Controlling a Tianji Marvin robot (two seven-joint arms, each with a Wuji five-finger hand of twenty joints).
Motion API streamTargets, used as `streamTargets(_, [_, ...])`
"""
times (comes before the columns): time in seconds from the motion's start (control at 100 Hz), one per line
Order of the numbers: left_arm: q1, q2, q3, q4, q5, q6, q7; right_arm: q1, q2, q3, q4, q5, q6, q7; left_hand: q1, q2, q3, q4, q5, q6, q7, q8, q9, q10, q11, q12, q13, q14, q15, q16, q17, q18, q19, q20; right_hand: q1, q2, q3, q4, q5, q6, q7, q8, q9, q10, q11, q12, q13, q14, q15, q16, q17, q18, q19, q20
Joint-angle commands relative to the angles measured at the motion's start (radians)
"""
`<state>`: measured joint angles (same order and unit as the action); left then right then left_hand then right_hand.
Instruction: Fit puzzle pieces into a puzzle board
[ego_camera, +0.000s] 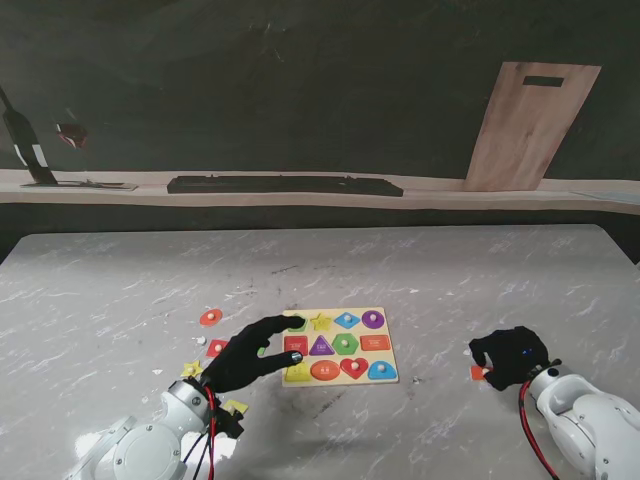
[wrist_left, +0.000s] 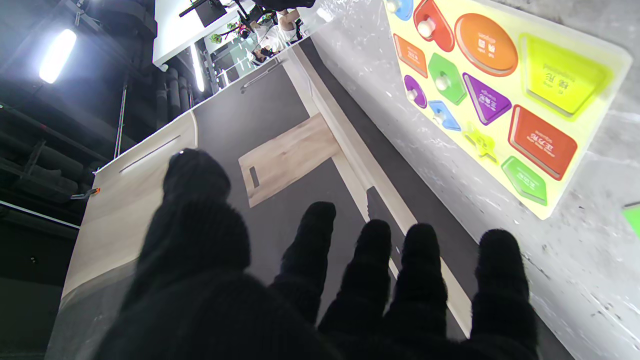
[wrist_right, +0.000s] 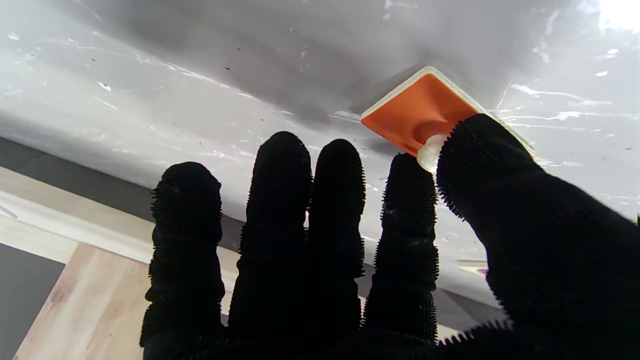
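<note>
Lower right of the stand view, right hand (ego_camera: 510, 358) pinches the orange rectangular wooden piece's (wrist_right: 417, 112) knob for lifting; left hand (ego_camera: 250, 355) hovers, fingers apart, over the yellow puzzle board (ego_camera: 388, 378).

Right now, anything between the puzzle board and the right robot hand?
Stand view: only bare marble table between puzzle board and right robot hand.

This looks like a robotics lab or test room, not a home. A grey marble-patterned table (ego_camera: 420, 270) stands before a dark wall, along whose foot runs a pale wooden ledge (ego_camera: 430, 190). A wooden board (ego_camera: 530, 125) leans there. The left wrist view shows a ceiling strip light (wrist_left: 56, 55) and exposed ducting.
</note>
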<state>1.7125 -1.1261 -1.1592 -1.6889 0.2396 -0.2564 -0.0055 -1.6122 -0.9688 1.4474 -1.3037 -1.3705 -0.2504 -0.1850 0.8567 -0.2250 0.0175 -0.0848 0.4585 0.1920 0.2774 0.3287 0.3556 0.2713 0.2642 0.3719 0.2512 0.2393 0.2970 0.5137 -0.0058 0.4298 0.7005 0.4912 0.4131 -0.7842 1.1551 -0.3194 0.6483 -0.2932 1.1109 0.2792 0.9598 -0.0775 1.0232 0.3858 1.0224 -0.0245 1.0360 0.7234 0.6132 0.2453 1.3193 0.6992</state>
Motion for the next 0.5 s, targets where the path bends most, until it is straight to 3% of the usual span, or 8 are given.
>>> streamTargets(0.0, [0.002, -0.002, 0.002, -0.003, -0.003, 0.003, -0.002, -0.013, -0.002, -0.007, 0.010, -0.007, -0.003, -0.003, -0.009, 0.028, -0.038, 0.035, 0.026, -0.030, -0.010, -0.012, 0.001, -0.012, -0.003, -0.011, -0.011, -0.022, -0.007, 0.006, -0.008, -0.084, -0.005, 0.017, 0.116, 0.011, 0.036, 0.022, 0.130, -0.065, 0.091, 0.014, 0.047, 0.026, 0.003, -0.011, 0.035, 0.019, 0.019, 0.006, 0.026, -0.001, 0.029, -0.003])
streamTargets(0.29, [0.004, -0.002, 0.000, -0.005, -0.004, 0.002, -0.002, -0.017, -0.013, 0.016, -0.030, 0.028, -0.045, -0.006, -0.009, 0.029, -0.038, 0.034, 0.028, -0.029, -0.011, -0.012, 0.001, -0.013, -0.003, -0.011, -0.011, -0.023, -0.007, 0.006, -0.008, -0.083, -0.005, 0.017, 0.159, -0.061, 0.080, 0.018, 0.205, 0.032, 0.078, -0.050, 0.151, 0.113, -0.052, -0.049, 0.145, 0.044, -0.046, -0.024, 0.112, 0.025, 0.017, -0.028])
streamTargets(0.49, [0.005, -0.002, -0.002, -0.006, -0.006, 0.001, -0.002, 0.017, -0.018, -0.016, -0.046, 0.057, -0.072, 0.015, -0.008, 0.028, -0.038, 0.035, 0.028, -0.029, -0.011, -0.012, 0.001, -0.013, -0.004, -0.011, -0.011, -0.022, -0.007, 0.006, -0.009, -0.083, -0.005, 0.017, 0.165, -0.088, 0.090, 0.020, 0.227, 0.067, 0.076, -0.081, 0.181, 0.138, -0.068, -0.059, 0.181, 0.054, -0.065, -0.031, 0.143, 0.045, 0.014, -0.031])
